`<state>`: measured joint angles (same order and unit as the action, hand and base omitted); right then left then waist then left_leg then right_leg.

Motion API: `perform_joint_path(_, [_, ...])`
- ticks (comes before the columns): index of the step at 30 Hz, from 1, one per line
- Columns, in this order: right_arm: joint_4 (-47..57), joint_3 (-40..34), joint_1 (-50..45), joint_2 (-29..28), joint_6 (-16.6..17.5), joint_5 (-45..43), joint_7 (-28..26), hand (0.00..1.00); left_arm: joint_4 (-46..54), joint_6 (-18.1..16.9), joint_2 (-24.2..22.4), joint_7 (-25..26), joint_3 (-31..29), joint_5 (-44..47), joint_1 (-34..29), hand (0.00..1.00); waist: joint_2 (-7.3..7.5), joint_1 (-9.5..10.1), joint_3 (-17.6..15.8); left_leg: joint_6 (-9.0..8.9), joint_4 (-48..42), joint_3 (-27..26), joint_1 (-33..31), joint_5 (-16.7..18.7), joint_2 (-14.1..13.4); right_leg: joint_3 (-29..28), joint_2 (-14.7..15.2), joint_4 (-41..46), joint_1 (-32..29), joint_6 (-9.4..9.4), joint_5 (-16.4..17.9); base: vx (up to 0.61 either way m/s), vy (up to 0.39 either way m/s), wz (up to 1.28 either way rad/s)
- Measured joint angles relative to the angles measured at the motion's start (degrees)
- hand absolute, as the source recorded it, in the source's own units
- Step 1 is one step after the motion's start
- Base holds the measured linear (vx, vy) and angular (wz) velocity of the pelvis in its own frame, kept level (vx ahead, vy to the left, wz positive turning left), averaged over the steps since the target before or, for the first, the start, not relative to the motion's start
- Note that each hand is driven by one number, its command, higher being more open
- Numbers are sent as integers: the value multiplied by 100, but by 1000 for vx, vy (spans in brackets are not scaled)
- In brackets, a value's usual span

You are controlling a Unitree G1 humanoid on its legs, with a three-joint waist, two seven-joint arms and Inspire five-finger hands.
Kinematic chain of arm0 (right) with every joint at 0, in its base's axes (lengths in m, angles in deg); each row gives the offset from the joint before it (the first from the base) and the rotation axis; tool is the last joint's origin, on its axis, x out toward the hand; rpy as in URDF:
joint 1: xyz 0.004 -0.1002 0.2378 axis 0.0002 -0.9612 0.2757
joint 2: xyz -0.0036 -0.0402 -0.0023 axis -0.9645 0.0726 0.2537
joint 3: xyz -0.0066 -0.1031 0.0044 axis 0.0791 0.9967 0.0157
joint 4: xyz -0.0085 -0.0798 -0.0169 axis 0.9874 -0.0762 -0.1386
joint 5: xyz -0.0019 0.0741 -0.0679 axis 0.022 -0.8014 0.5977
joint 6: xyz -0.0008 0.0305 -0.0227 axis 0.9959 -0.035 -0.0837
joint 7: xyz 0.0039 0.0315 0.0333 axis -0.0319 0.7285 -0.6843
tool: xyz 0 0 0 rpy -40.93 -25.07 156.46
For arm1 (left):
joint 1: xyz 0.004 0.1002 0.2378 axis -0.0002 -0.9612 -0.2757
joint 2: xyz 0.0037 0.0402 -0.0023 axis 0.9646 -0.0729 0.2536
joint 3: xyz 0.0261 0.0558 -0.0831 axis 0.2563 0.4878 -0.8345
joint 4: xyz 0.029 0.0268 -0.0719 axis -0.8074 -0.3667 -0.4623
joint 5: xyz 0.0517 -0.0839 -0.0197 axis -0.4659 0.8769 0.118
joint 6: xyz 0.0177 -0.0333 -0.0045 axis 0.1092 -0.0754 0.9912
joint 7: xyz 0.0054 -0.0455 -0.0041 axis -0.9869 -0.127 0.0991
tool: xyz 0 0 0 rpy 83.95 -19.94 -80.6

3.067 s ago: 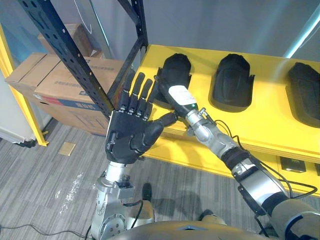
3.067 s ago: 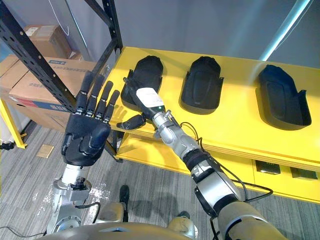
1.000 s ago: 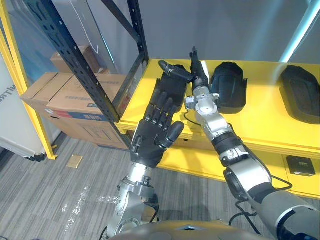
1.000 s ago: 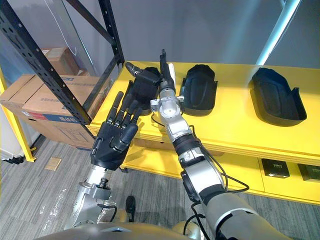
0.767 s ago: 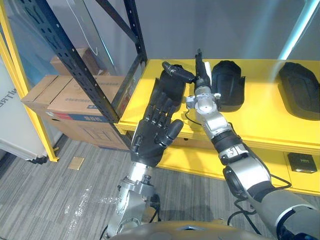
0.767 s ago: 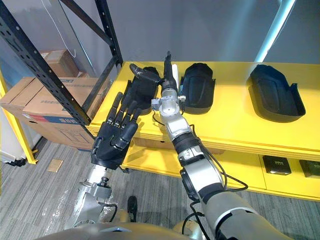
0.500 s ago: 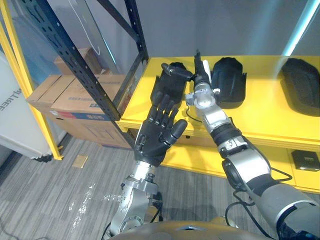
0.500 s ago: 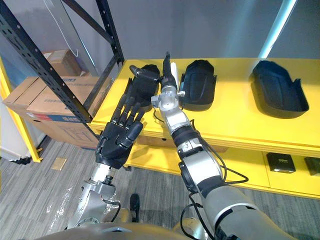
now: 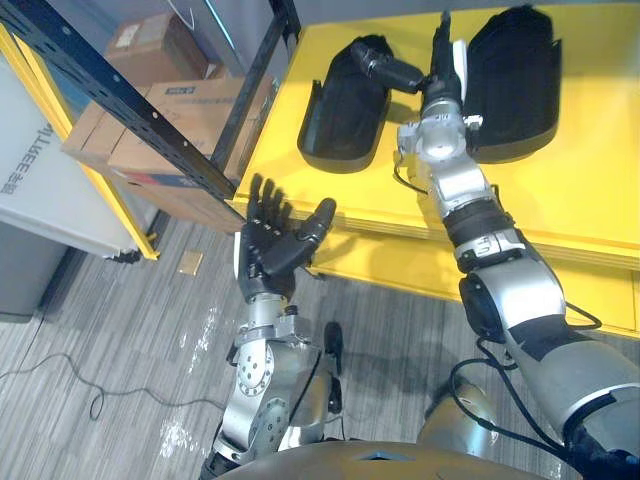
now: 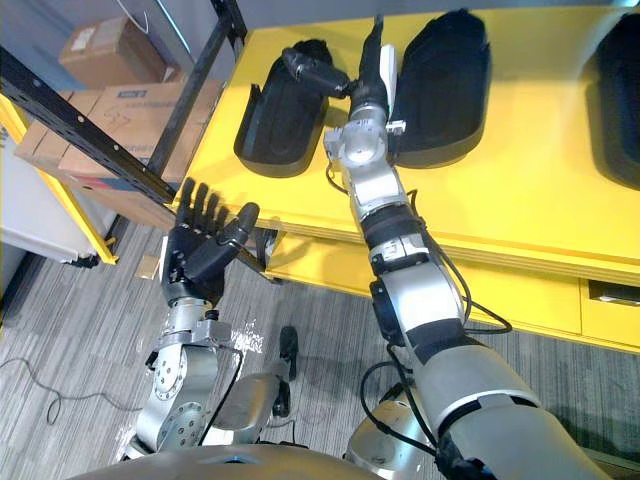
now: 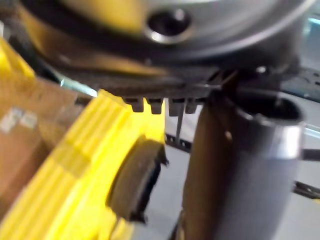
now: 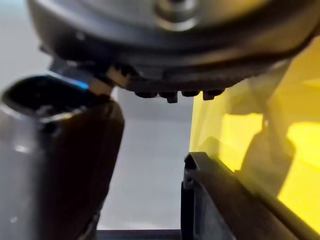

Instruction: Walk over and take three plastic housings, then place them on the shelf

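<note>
Three black plastic housings lie on the yellow shelf (image 9: 600, 180): a left housing (image 9: 340, 110), a middle housing (image 9: 520, 75) and a third housing (image 10: 625, 90) at the right edge. My right hand (image 9: 432, 85) is open between the left and middle housings, fingers straight along the middle one's side. Its thumb (image 9: 385, 68) reaches out over the left housing's top end. The right wrist view shows a housing's black edge (image 12: 220, 200) close to the palm. My left hand (image 9: 272, 248) is open, palm up, below the shelf's front edge and holds nothing.
A black rack upright (image 9: 120, 90) slants across the left, with cardboard boxes (image 9: 170, 110) behind it. A yellow post (image 9: 70, 130) and a white panel (image 9: 45, 190) stand further left. A lower yellow shelf (image 10: 520, 280) runs under the top one, above grey floor.
The camera has tilted down and come closer to the shelf. My left hand has dropped from the shelf edge to below it. The right hand stays between the two housings.
</note>
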<state>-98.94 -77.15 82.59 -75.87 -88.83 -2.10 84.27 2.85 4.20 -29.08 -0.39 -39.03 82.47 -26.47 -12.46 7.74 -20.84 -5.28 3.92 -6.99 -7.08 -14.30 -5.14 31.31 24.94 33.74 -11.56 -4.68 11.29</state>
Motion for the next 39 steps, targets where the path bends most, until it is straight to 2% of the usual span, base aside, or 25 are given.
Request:
perform_joint_path(3, [1,-133,200,114,2,0,135,100,-666,259,-24,418,-266,-418,-64,100,-7,104,-251,0,-64,49,-63,1,49,46,74,68,7,-19,88,16,-67,13])
perform_joint_path(8, [31,-151,200,134,158,14,479,100,-1882,347,-27,597,-805,-644,-113,100,25,204,-481,-3,-68,51,-92,4,75,23,127,147,-34,-52,167,1,-42,4])
perform_joint_path(16, [30,-146,111,336,208,27,707,100,-2707,177,-11,356,-1191,-1098,-500,100,51,323,-505,25,-71,51,-96,57,146,0,210,216,-42,-36,214,-19,-37,3])
perform_joint_path(22, [30,-100,63,318,231,225,758,100,-3260,13,-18,71,-1213,-1134,-484,100,114,319,-548,19,-72,9,-34,52,131,-32,192,187,-4,-63,159,5,-52,-4])
perform_joint_path(29, [29,-132,-10,317,236,231,1144,100,-3839,-154,-23,-130,-1204,-1136,-478,100,154,327,-571,-6,-49,-68,64,72,70,-47,77,-25,120,-89,52,4,-31,-5])
perform_joint_path(39, [29,-295,-11,318,250,228,1364,100,-4306,-180,-18,-417,-1117,-1055,-435,100,180,327,-579,-11,-21,-89,72,76,62,-43,53,-99,144,-107,5,1,-18,0])
